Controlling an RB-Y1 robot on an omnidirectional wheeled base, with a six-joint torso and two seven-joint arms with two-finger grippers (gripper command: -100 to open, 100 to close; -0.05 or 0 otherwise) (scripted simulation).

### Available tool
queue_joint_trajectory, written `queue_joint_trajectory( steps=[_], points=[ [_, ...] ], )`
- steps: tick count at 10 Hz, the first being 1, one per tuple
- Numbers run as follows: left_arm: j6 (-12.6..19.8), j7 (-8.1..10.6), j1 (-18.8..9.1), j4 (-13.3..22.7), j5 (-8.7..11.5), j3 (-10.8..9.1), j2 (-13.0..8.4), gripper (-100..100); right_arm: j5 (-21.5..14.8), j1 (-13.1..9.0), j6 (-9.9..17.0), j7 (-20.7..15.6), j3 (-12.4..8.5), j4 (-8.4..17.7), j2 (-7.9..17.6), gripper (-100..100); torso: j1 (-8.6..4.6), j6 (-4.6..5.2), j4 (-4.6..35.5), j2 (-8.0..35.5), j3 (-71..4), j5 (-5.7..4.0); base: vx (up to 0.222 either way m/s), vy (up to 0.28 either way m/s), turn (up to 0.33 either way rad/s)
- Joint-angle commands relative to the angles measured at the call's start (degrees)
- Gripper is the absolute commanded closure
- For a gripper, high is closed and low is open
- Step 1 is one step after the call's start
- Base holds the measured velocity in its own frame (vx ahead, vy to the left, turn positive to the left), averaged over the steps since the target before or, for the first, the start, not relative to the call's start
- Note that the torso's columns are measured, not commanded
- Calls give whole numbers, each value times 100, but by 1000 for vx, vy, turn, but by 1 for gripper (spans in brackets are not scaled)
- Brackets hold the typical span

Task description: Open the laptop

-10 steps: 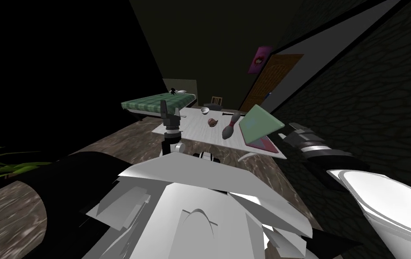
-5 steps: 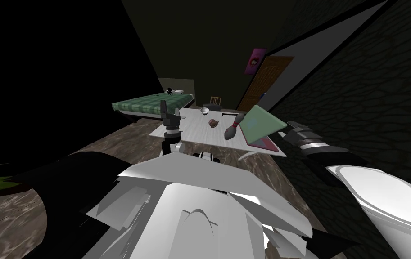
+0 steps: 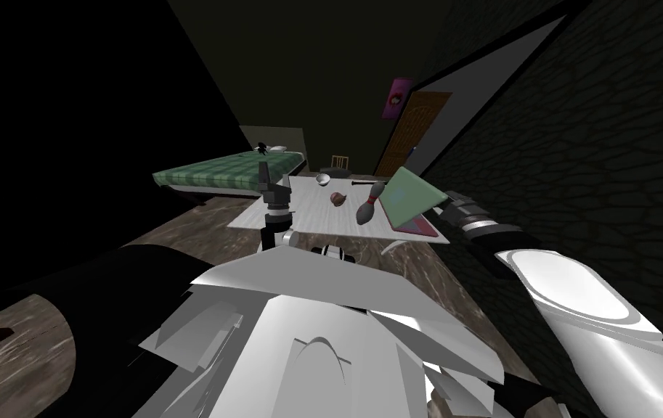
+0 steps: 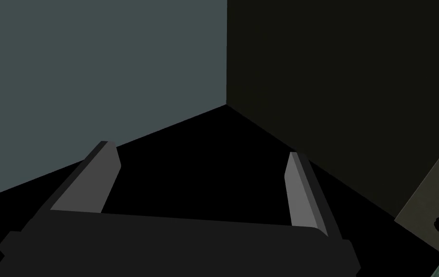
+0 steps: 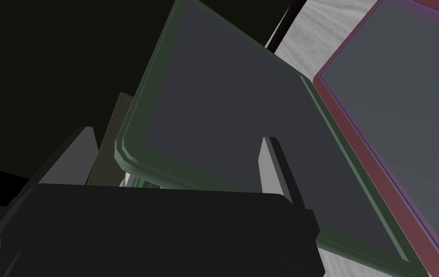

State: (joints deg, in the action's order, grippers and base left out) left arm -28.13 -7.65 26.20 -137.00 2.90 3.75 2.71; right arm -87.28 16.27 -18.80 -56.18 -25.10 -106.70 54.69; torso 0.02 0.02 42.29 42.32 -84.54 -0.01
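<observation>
The laptop (image 3: pixel 409 199) sits at the white table's (image 3: pixel 301 214) right end, lid raised, with the green lid's corner between the right gripper's (image 5: pixel 179 137) spread fingers. Beside it lie a bowling pin (image 3: pixel 367 207), a brown lump (image 3: pixel 338 197) and a bowl (image 3: pixel 323 178). The left gripper (image 4: pixel 200 149) has its fingers parted.

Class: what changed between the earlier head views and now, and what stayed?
The whole view slid left: my own turn, not the things'. The right end effector stayed at the laptop lid's edge, open. Lid half raised as before; pin, table and left end effector unchanged.
</observation>
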Motion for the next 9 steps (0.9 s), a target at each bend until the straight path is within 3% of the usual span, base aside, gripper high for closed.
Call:
queue_joint_trajectory(
  steps=[1,2,3,5,6,9],
  points=[
    [0,0,1,0,0,0,0,0,-79,-422,-99,26,349,72,-32,-100,-3,3,0,-3,-2,0,38,11,-163],
    [0,0,0,0,0,0,0,0,-79,-475,-99,26,349,72,-32,-100,-2,-7,-1,-6,-4,0,17,3,21],
    [0,0,-1,0,0,0,0,0,-156,-687,-180,35,579,169,-50,-100,-2,-6,0,-1,-2,1,32,-12,-294],
    [0,0,0,0,0,0,0,0,-156,-888,-180,35,671,169,-50,-100,-2,-6,0,-3,-2,0,22,4,-80],
    [0,0,-1,0,0,0,0,0,-233,-1124,-262,44,912,267,-68,-100,3,-6,0,-2,-2,2,42,9,-314],
    [0,0,1,0,0,0,0,0,-310,-1600,-343,53,1315,364,-86,-100,-4,3,-1,-4,-3,0,36,11,-219]
  ],
)
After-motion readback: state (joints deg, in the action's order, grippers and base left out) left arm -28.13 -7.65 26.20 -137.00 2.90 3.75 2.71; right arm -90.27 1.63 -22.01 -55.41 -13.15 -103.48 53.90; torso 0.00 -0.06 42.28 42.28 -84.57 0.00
